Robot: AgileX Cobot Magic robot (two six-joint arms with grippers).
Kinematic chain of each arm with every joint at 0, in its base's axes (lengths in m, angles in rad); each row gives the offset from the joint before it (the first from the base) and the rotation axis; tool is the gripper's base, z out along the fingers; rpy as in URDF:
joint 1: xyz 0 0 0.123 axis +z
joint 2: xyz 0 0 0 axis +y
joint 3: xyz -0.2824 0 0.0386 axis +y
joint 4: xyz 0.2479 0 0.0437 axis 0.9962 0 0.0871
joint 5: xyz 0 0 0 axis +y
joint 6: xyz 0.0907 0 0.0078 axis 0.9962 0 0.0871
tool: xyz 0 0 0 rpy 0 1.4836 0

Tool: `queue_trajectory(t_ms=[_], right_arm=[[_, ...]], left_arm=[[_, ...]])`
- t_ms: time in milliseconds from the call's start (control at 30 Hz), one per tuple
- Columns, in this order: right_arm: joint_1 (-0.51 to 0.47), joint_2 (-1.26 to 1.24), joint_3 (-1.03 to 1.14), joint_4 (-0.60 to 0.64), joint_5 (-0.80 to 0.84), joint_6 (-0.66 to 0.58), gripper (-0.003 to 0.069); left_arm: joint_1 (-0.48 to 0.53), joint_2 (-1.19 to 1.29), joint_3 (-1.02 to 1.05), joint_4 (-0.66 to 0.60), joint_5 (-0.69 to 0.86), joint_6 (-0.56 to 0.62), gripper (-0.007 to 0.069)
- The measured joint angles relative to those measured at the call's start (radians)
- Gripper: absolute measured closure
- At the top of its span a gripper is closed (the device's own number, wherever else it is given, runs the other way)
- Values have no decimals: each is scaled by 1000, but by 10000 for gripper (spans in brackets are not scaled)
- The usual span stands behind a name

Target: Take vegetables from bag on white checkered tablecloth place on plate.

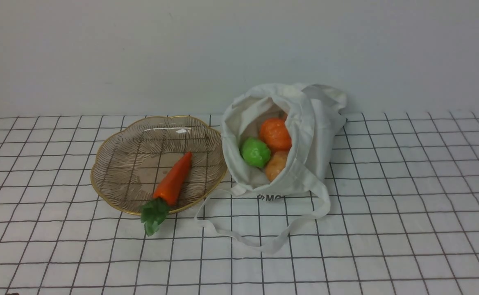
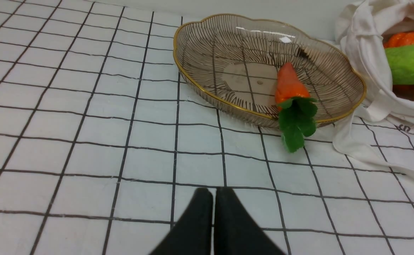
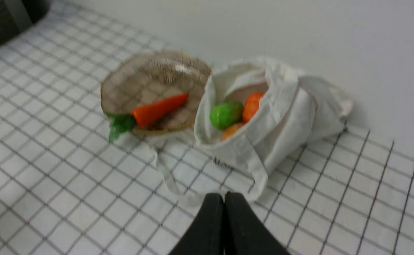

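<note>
The orange carrot (image 1: 174,178) lies on the brownish gold-rimmed plate (image 1: 116,164), its green top hanging over the near rim. The white bag (image 1: 317,135) lies open beside the plate on the white checkered tablecloth (image 1: 407,229). Inside it sit a green ball (image 1: 255,152) and two orange balls (image 1: 275,134) (image 1: 275,164). My left gripper (image 2: 214,193) is shut and empty, low over the cloth short of the plate (image 2: 207,39). My right gripper (image 3: 224,196) is shut and empty, high above the cloth. Neither gripper shows in the front view.
A plain pale wall (image 1: 141,53) rises just behind the plate and bag. The bag's long strap (image 1: 264,243) loops forward on the cloth. A dark object (image 3: 1,17) sits at the cloth's far corner in the right wrist view.
</note>
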Motion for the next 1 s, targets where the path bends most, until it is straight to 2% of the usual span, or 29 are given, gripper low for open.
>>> queue_trajectory(t_ms=[133, 233, 300, 400, 600, 1000], right_arm=[[0, -287, 352, 58, -390, -30, 673], [0, -397, 553, 93, -650, -61, 673], [0, -415, 634, 102, -783, -70, 673], [0, -414, 718, 106, -899, -75, 673], [0, -414, 764, 109, -939, -77, 673], [0, -414, 772, 109, -817, -79, 673]], left_arm=[[0, 0, 0, 0, 0, 0, 632], [0, 0, 0, 0, 0, 0, 632], [0, 0, 0, 0, 0, 0, 632], [0, 0, 0, 0, 0, 0, 632], [0, 0, 0, 0, 0, 0, 632], [0, 0, 0, 0, 0, 0, 632]])
